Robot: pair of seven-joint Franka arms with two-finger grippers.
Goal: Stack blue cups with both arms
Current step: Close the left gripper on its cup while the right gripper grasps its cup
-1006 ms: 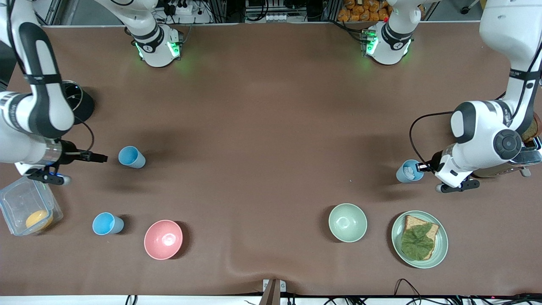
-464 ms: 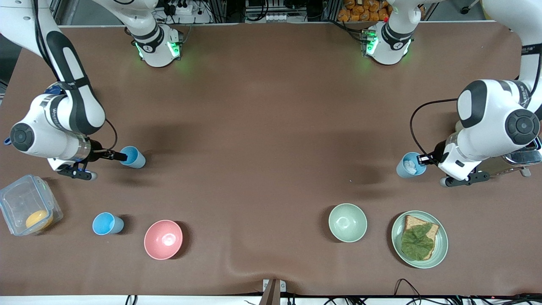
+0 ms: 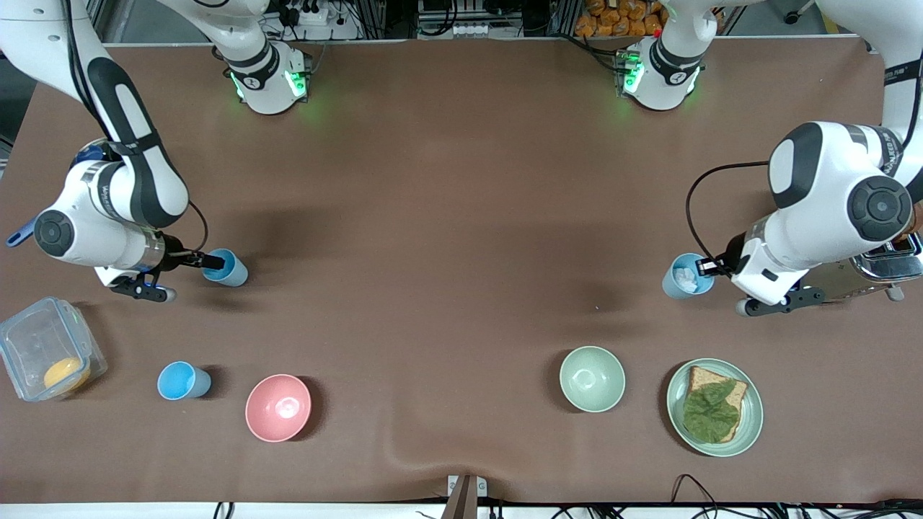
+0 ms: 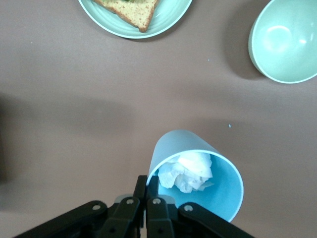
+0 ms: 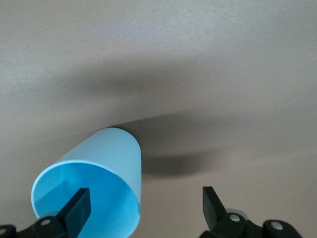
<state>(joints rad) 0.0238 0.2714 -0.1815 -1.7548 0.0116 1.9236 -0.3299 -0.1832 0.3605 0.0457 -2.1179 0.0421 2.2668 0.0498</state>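
Blue cups shown, one in a grasp. At the right arm's end of the table, we see the right gripper with jaws apart, one finger inside the empty cup, its wall between the jaws. The left gripper is pinched tight on the rim of the grey-blue cup, which holds crumpled paper. We judge that this wad could block nesting, and the thin rim pinch may let the cup swing.

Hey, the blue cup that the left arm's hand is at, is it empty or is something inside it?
Not empty. The blue cup holds crumpled white paper, visible in the left wrist view.
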